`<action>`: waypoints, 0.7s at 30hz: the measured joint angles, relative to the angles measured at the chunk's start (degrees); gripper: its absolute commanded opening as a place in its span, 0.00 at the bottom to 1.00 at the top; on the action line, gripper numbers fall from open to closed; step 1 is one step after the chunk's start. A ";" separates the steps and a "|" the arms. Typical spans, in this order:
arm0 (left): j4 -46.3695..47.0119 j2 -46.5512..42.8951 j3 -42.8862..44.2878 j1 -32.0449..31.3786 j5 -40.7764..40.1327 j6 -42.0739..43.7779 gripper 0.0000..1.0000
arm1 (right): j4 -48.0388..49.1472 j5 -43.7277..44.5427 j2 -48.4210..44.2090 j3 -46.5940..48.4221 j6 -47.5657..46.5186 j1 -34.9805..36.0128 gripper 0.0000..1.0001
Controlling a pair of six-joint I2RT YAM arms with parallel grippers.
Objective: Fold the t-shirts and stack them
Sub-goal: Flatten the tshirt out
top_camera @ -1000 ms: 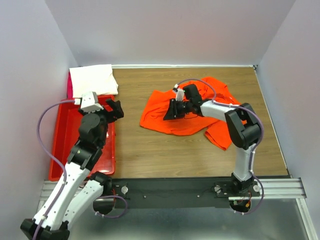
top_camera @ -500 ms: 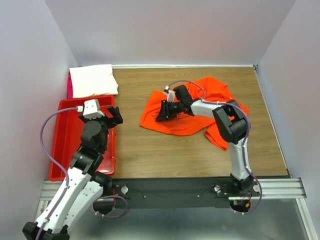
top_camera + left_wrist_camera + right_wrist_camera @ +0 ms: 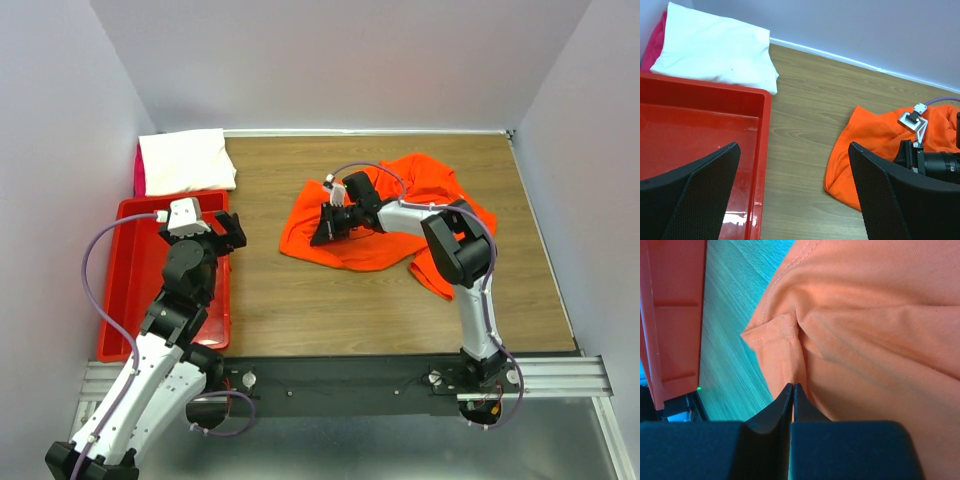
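Where the top camera looks down, the orange-red t-shirt lies crumpled and unfolded on the wooden table, right of the middle. The right gripper rests low on the shirt's left part, its arm reaching across the cloth from the right. A folded white t-shirt sits in the far left corner, with a sliver of a pink t-shirt showing at its left edge. Just in front of them stands the red plastic bin. The left gripper hangs above the bin's right rim, well apart from the orange-red shirt.

From the left wrist camera, the left gripper has its fingers spread wide with nothing between them. Below and ahead are the bin, the white t-shirt touching its far wall, the pink t-shirt peeking out at the left, and bare table. The orange-red t-shirt lies at the right, with the right arm's wrist on it.

From the right wrist camera, the right gripper has its fingers pressed together, and a ridge of the orange-red t-shirt beside a stitched hem runs straight into their tips, so it pinches that fold. The table and the bin show to the left.
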 measured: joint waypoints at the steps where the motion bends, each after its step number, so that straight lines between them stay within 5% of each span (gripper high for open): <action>1: 0.00 0.00 0.00 0.00 0.00 0.00 0.96 | 0.00 -0.02 0.00 0.00 0.07 0.00 0.06; 18: 0.13 0.11 0.00 0.02 0.02 0.52 0.96 | 0.22 -0.17 -4.28 -5.14 -1.20 10.10 0.07; 21: 0.22 0.24 0.00 0.02 0.02 0.66 0.96 | -0.02 -0.20 -4.31 -6.69 -1.99 12.50 0.15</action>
